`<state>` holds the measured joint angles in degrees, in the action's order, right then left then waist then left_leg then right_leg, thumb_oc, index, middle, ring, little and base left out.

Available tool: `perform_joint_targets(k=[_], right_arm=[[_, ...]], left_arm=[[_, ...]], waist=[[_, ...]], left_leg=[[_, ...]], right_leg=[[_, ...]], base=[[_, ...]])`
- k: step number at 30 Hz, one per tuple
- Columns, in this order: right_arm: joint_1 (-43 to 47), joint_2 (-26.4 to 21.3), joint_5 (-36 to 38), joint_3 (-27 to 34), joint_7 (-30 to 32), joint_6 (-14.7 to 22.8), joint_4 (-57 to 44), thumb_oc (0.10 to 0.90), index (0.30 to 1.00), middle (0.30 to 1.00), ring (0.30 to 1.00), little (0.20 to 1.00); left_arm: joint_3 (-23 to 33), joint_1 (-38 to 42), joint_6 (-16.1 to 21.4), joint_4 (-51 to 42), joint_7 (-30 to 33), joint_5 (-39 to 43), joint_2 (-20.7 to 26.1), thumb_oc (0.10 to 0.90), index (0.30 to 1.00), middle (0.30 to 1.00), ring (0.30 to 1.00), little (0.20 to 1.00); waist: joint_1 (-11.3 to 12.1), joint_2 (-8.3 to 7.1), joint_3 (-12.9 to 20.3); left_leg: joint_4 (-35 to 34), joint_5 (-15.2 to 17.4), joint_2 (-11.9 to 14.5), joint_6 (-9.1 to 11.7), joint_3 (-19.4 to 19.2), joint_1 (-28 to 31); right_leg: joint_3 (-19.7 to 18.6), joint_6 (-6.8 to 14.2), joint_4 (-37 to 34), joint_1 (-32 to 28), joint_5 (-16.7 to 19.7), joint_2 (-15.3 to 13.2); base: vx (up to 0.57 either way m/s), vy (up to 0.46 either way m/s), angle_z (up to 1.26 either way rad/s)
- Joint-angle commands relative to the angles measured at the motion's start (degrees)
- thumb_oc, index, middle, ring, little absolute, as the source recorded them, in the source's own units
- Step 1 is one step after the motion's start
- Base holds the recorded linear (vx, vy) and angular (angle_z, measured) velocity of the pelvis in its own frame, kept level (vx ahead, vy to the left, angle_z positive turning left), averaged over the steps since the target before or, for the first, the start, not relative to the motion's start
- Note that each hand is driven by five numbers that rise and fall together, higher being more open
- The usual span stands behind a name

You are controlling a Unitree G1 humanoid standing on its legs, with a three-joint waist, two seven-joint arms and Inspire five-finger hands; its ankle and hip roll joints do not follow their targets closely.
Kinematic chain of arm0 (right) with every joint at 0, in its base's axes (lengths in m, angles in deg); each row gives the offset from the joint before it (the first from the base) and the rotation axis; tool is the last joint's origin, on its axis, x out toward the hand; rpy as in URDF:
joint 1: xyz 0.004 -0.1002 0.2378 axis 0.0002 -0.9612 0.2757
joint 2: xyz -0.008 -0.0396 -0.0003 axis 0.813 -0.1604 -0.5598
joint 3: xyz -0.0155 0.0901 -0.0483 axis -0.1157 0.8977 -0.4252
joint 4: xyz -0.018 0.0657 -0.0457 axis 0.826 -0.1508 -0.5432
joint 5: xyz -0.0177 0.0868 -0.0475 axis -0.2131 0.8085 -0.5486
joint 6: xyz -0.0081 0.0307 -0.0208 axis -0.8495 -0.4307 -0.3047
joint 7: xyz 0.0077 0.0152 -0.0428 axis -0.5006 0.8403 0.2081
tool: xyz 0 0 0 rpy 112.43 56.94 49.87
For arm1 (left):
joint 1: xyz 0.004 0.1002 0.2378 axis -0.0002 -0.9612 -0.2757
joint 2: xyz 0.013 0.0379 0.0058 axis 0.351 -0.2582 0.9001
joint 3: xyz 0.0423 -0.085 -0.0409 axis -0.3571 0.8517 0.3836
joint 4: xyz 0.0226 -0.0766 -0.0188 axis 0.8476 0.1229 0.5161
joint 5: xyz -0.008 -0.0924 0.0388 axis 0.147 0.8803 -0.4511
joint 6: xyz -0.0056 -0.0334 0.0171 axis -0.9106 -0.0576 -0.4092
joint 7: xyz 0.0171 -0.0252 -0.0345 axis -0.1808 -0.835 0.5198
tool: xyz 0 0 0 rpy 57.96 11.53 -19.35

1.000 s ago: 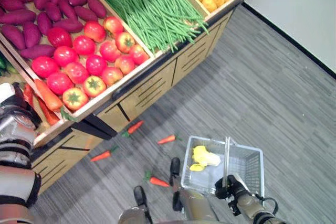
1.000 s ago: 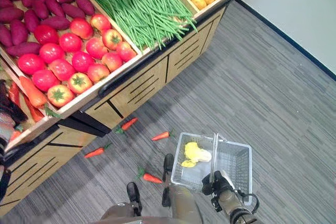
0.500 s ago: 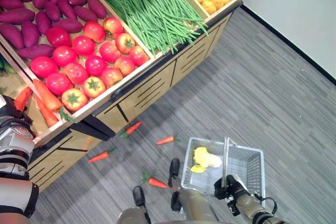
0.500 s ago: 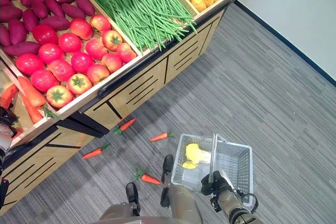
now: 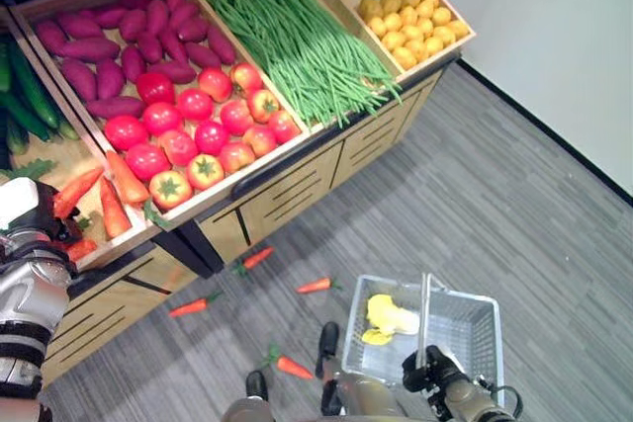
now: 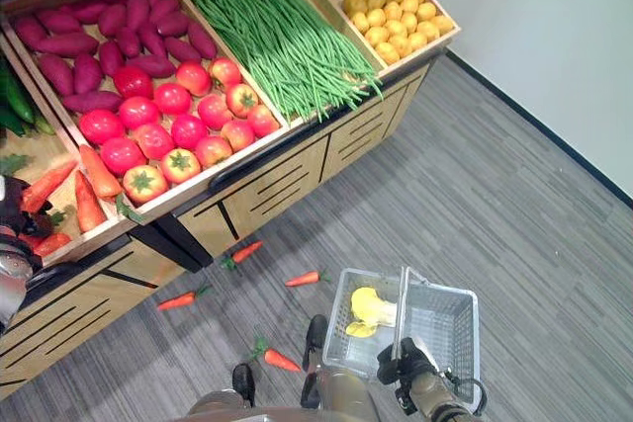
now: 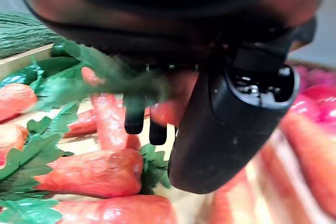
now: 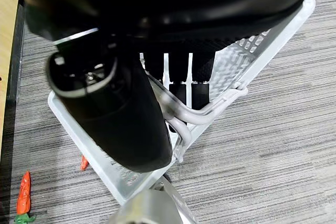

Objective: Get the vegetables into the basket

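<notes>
My left hand (image 7: 220, 119) curls its fingers around a carrot (image 7: 176, 103): light, stiff; grip near the leafy end. My right hand (image 6: 401, 361) clasps the basket handle (image 6: 398, 308).

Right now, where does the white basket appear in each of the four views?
Left eye view: basket at the lower right.
Right eye view: lower right too.
Right wrist view: its perforated wall past the right hand.
Left wrist view: faces the crate carrots instead.
Shared landmark: the metal handle, gripped by the right hand.
</notes>
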<state>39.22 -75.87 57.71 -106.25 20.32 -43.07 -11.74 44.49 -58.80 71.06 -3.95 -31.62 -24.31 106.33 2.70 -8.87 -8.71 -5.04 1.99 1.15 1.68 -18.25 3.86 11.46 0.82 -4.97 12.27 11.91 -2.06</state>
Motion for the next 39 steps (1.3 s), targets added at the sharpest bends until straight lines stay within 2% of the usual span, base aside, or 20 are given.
perform_joint_targets(k=[1,9,15,23,30,39], right_arm=[[-4.27,-3.69,-3.34,-0.38,-0.62,-1.95,2.87,0.4,0.3,0.3,0.3,0.3],[-5.58,-3.83,-4.62,1.1,-1.03,-2.38,3.59,0.4,0.3,0.3,0.3,0.3],[-6.36,-3.81,-5.33,1.9,-1.32,-2.64,4.03,0.4,0.3,0.3,0.3,0.3],[-6.53,-3.53,-5.31,2.21,-1.15,-2.77,4.35,0.4,0.3,0.3,0.3,0.3],[-6.71,-3.17,-5.19,2.95,-0.73,-2.82,4.25,0.4,0.3,0.3,0.3,0.3],[-6.85,-3.82,-5.0,3.81,-0.97,-2.87,3.13,0.4,0.3,0.3,0.3,0.3]], left_arm=[[6.81,2.16,2.98,-3.5,4.16,-6.05,0.02,0.4,0.3,0.3,0.3,0.3],[12.32,-5.59,4.04,-11.57,4.15,-7.73,-3.51,0.4,0.3,0.3,0.3,0.3],[14.46,-8.82,4.6,-14.19,4.16,-7.25,-6.57,0.4,0.3,0.3,0.3,0.3],[15.32,-10.25,4.7,-13.48,5.15,-4.66,-9.86,0.4,0.3,0.3,0.3,0.3],[15.71,-12.85,5.75,-17.59,4.54,-3.8,-12.82,0.4,0.3,0.3,0.3,0.3],[16.4,-17.09,6.86,-27.07,-0.07,-9.14,-10.32,0.4,0.3,0.3,0.3,0.3]], waist=[[-0.85,4.68,3.87],[-0.38,5.29,5.75],[-0.2,5.59,6.6],[-0.16,5.85,7.13],[-0.05,5.72,7.4],[0.1,6.62,7.9]], left_leg=[[0.04,2.03,-0.69,-2.42,1.77,-2.29],[0.04,2.55,-1.03,-2.67,2.34,-0.2],[0.04,2.8,-1.2,-2.84,2.6,0.62],[0.04,3.24,-1.21,-2.73,3.37,1.19],[0.04,3.23,-1.5,-3.03,3.56,1.43],[0.04,3.66,-1.69,-3.25,3.66,2.37]], right_leg=[[0.62,5.34,-0.02,-8.34,-8.22,-2.23],[1.14,5.52,-0.03,-10.78,-8.83,-2.54],[1.44,5.55,-0.03,-11.7,-9.02,-2.69],[1.08,6.06,-0.01,-12.27,-9.18,-2.8],[1.4,6.02,0.07,-12.64,-9.07,-3.13],[1.4,6.05,0.46,-13.32,-9.49,-3.46]], base=[[-0.05,0.02,0.06],[-0.03,0.014,-0.02],[-0.02,0.01,0.03],[0.0,0.005,0.01],[0.0,0.0,0.0],[-0.01,0.0,0.01]])
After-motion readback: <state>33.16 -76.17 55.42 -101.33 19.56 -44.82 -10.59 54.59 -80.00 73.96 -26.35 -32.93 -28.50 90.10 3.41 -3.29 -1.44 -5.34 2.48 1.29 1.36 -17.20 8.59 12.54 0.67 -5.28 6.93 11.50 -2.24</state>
